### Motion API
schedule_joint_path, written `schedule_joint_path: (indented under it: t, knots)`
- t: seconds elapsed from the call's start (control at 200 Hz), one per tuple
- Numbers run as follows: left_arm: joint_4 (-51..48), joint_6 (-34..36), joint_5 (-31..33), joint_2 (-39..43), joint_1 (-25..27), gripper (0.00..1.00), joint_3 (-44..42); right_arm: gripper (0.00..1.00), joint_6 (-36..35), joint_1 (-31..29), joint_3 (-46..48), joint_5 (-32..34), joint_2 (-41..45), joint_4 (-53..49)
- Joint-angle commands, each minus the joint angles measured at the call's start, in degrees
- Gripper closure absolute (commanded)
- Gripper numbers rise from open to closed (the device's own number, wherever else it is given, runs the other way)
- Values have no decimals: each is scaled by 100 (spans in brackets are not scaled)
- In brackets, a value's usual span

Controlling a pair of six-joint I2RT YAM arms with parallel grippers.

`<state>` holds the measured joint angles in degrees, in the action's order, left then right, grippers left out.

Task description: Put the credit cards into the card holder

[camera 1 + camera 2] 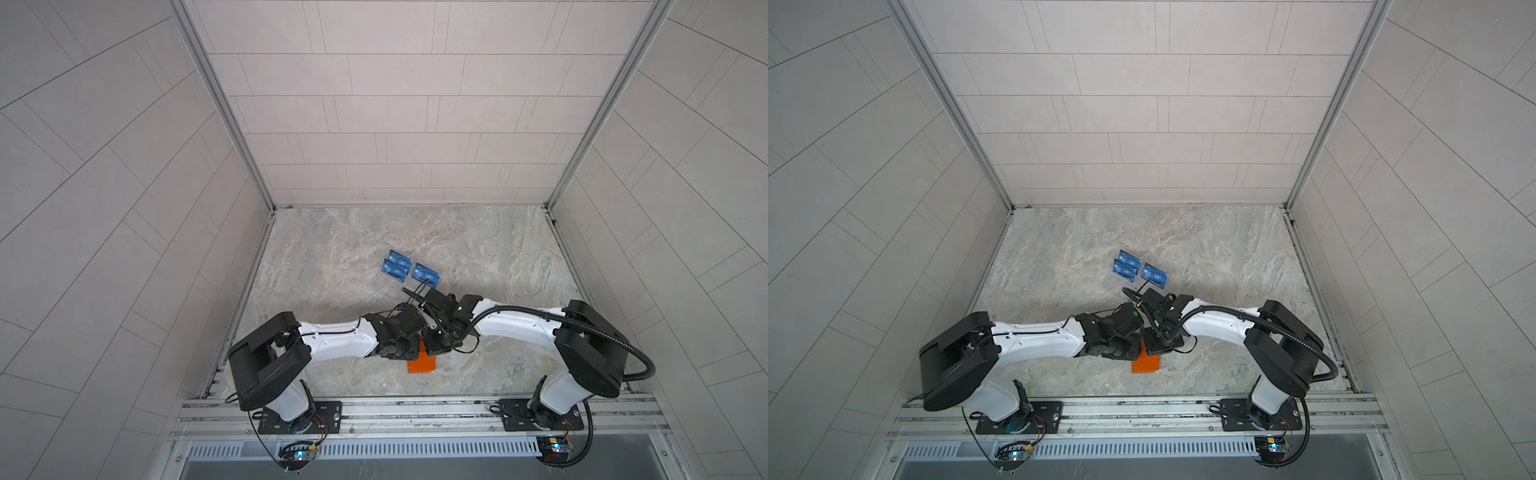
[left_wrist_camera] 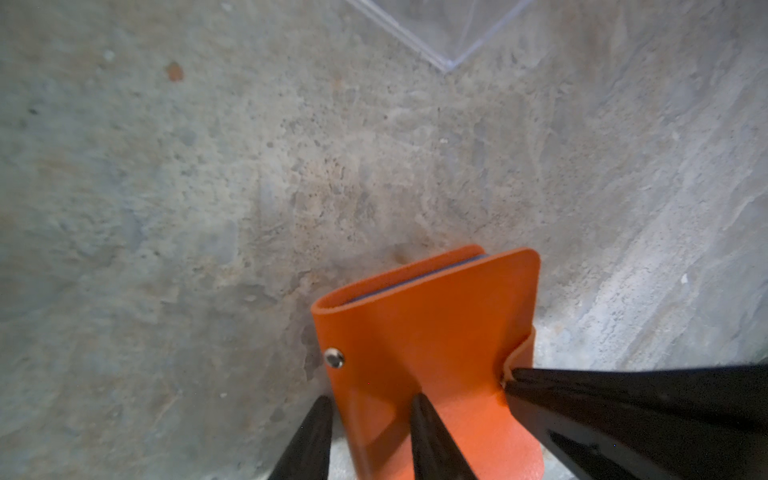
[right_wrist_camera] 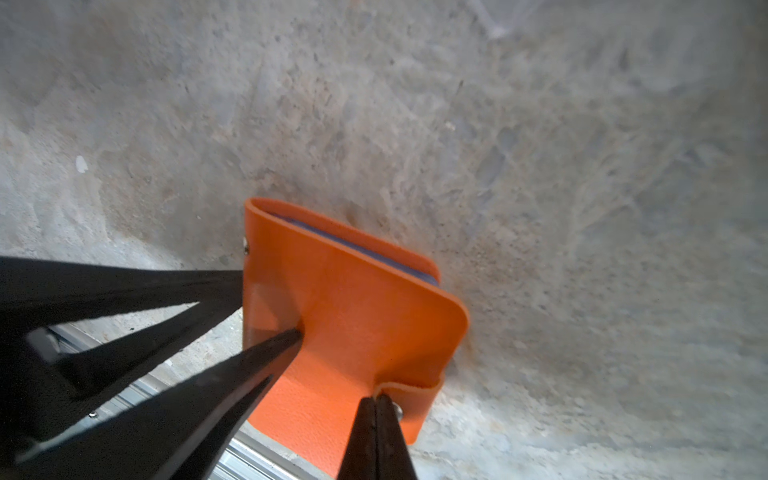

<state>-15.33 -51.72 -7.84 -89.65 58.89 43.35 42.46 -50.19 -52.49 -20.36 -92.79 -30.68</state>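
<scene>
The holder [image 1: 422, 362] lies on the table [image 1: 478, 257] near its front edge, under the two wrists where the arms meet; in both top views only its orange front corner [image 1: 1145, 365] shows past them. Its covers sit nearly together, with a grey-blue layer between them.

The left gripper [image 2: 372, 397] comes down on the holder's side by the rivet [image 2: 334, 358]. Its fingers [image 2: 432, 440] stand apart. One tip is just outside that edge and the other presses on the top cover, which creases between them. They seem to be clamped across this strip, though the close, blurred view leaves that unsure.

The right gripper [image 3: 376, 399] has its fingers tight together, pinched on the tab [image 3: 415, 395], which bends round the holder's opposite edge and up to the tips.

Three blue cards [image 1: 398, 265] stand in a clear rack [image 2: 449, 37] farther back on the table, well apart from the holder. One card is just beyond the right wrist in a top view [image 1: 1154, 275].
</scene>
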Motion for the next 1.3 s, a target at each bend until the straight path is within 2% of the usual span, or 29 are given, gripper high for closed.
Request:
schedule_joint_path:
  t: [0.0,0.31,0.696,0.726,0.931,1.056,1.131,1.292]
  knots:
    - [-286,-57,-141,-380,74,63,-319,100,48,-105,383,230,-530,-149]
    - [-232,-66,-139,-391,71,64,-338,100,92,-106,385,203,-560,-161]
    - [32,-163,-205,-293,23,63,-407,100,260,-105,186,76,168,374]
    - [68,-150,-225,-262,2,63,-402,98,271,-105,186,77,212,407]
    - [91,12,-275,137,-249,56,-371,91,326,-96,166,221,495,594]
    - [-69,198,-132,518,-424,48,-393,89,268,-94,115,351,591,680]
    - [-199,313,-32,814,-447,40,-385,82,263,-89,128,417,717,729]
    - [-700,613,228,1258,-615,33,-223,79,189,-87,8,543,877,650]
